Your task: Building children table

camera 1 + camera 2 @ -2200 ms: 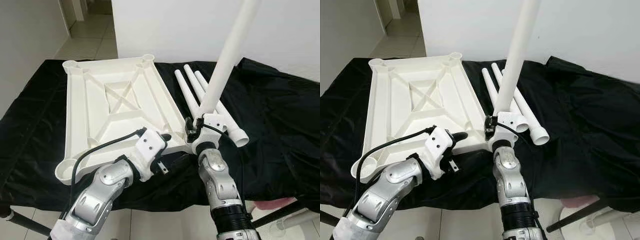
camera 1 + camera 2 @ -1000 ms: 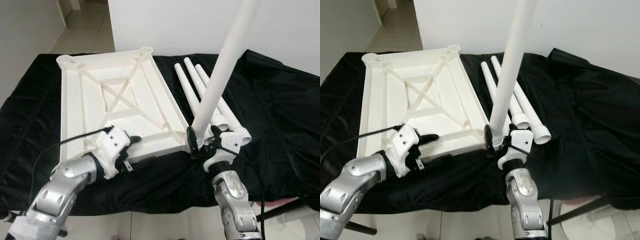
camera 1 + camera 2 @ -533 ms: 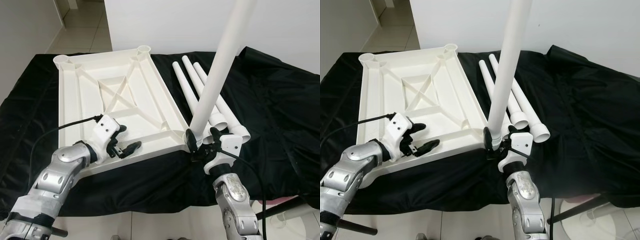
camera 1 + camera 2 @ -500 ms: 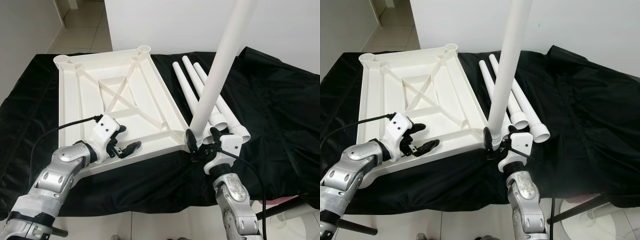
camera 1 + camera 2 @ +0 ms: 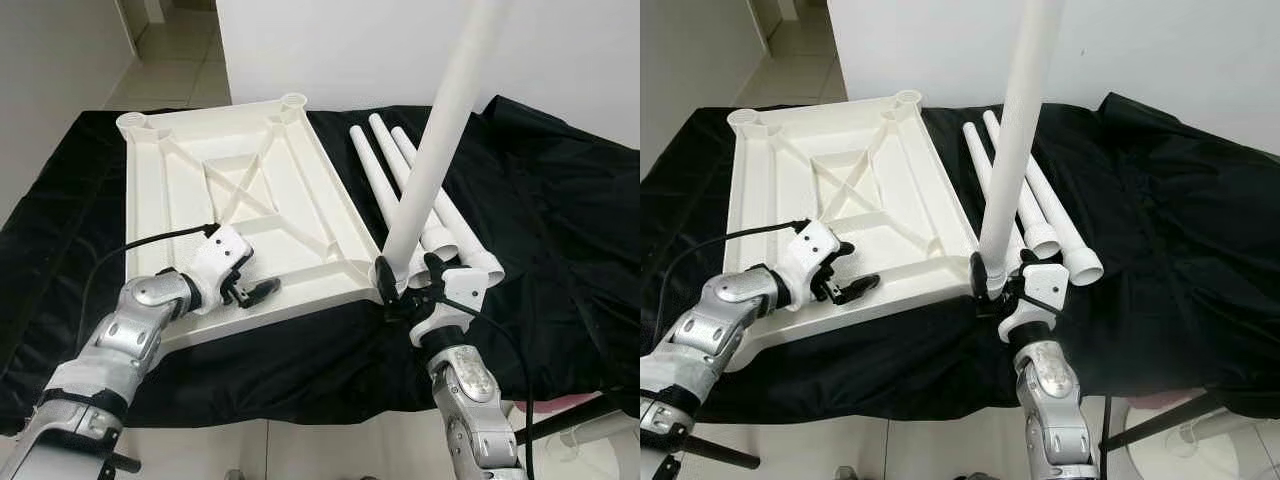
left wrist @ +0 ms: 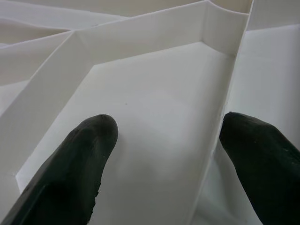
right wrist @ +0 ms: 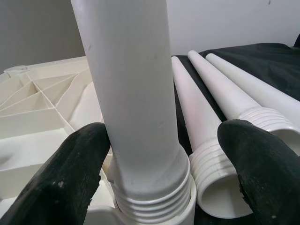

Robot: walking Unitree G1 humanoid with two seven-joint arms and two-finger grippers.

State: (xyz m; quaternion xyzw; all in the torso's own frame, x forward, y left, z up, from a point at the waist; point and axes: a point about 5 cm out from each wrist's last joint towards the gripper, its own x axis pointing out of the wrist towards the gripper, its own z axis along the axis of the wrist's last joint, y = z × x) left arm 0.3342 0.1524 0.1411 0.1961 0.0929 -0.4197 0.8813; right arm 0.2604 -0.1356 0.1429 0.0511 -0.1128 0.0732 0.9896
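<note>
The white table top (image 5: 165, 215) lies upside down on a black cloth, its ribs facing up. One white leg (image 5: 440, 120) stands upright in the near right corner socket (image 7: 154, 206). My right gripper (image 5: 410, 277) is open around that leg's base, one finger (image 7: 70, 178) against it and the other finger (image 7: 262, 168) well apart. My left gripper (image 5: 250, 283) is open at the top's near edge. One of its fingertips (image 6: 89, 145) is inside a ribbed compartment and the other fingertip (image 6: 258, 150) is across an inner rib.
Three loose white legs (image 5: 385, 180) lie side by side on the black cloth (image 5: 540, 200), right of the table top. A white wall stands behind. A tiled corridor (image 5: 175, 50) opens at the far left. A dark stand bar (image 5: 560, 420) shows at the lower right.
My left gripper has slid left along the near edge and opened over an inner rib. The right gripper's fingers have spread from the leg, which now stands more upright in the corner.
</note>
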